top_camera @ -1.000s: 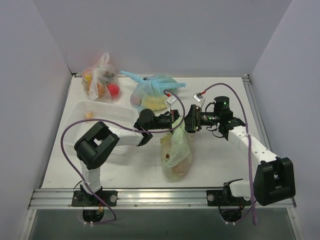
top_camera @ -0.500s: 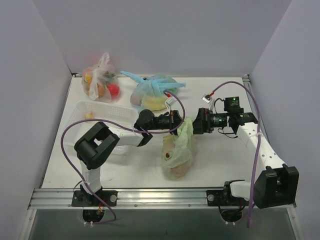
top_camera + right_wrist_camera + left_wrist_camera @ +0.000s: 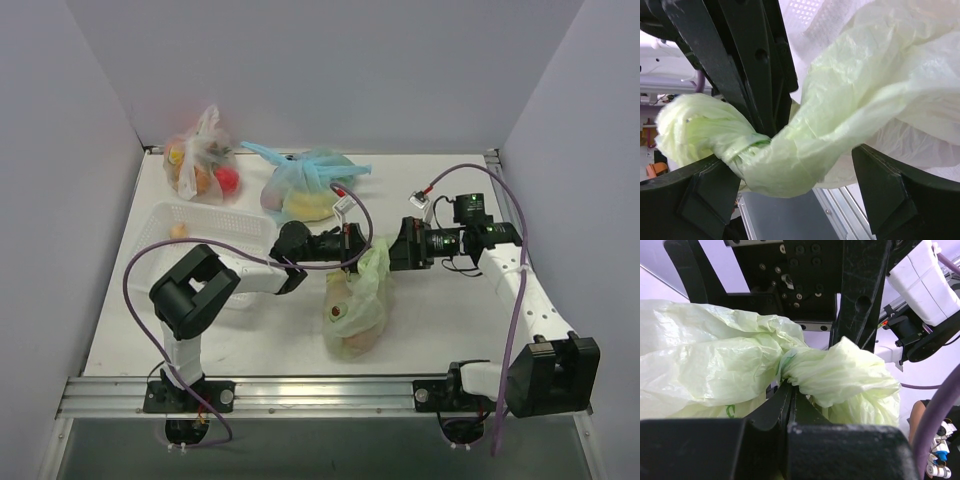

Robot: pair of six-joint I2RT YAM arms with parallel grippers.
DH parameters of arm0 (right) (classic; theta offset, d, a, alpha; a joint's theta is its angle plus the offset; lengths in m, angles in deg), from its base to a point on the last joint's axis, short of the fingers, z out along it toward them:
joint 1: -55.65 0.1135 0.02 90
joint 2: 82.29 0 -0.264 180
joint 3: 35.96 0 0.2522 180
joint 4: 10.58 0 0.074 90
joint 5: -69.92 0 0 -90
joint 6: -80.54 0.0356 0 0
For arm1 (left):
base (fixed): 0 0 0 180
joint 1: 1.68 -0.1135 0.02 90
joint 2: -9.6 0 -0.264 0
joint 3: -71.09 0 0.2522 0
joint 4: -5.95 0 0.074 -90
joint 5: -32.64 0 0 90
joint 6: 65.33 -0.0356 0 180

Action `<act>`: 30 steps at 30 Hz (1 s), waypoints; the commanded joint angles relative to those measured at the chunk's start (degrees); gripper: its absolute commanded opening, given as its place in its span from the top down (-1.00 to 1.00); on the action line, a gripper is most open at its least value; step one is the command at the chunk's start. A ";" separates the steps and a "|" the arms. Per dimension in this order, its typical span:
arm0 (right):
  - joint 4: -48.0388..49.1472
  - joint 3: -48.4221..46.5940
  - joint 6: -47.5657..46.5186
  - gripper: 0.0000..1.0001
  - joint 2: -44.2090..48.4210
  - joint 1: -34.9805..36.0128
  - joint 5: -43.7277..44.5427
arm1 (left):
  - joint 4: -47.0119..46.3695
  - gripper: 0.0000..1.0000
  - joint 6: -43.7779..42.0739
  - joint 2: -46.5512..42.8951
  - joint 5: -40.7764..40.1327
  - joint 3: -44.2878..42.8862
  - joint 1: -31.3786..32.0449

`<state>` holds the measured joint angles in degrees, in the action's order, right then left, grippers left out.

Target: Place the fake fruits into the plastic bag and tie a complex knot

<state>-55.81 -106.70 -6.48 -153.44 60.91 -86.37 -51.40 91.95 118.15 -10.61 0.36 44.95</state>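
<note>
- The bag [image 3: 358,300], pale green and crinkled, is lying on the table [image 3: 440,320] between the two arms, its body bulging toward the near edge and its neck twisted upward into a tight rope.
- A fruit [image 3: 337,308] is showing dimly through the bag's thin side; what else is inside cannot be told.
- The left gripper [image 3: 790,395] is reaching in from the left with its jaws fully closed, pinching the twisted neck just beside a knotted lump of plastic.
- The right gripper [image 3: 790,175] is facing it from the right, jaws spread wide, its fingers [image 3: 880,190] standing on either side of the twisted neck without clamping it.
- A white basket [image 3: 215,225] is sitting at the left of the table, an orange piece [image 3: 178,231] lying in its far corner.
- A blue bag [image 3: 305,185], knotted, and a clear bag [image 3: 200,165] with orange and red fruit are resting by the back wall, well apart from the arms.
</note>
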 commanded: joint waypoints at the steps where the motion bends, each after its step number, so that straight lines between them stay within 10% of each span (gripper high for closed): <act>1: 2.10 -3.93 3.16 -0.76 -1.78 1.94 -1.75 | -5.96 1.00 0.65 -0.10 1.07 -1.56 1.44; 13: 19.51 -3.15 13.55 -0.83 -3.81 7.22 1.33 | -6.15 1.00 0.39 0.78 0.63 -0.86 0.04; 30: -5.71 -4.91 -7.37 -1.00 -0.31 3.27 3.09 | -6.41 1.00 0.65 -0.36 0.72 0.19 -0.40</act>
<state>-56.70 -110.17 -10.10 -156.61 65.06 -83.68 -54.20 92.59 118.96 -10.29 0.47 44.34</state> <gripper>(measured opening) 0.999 0.025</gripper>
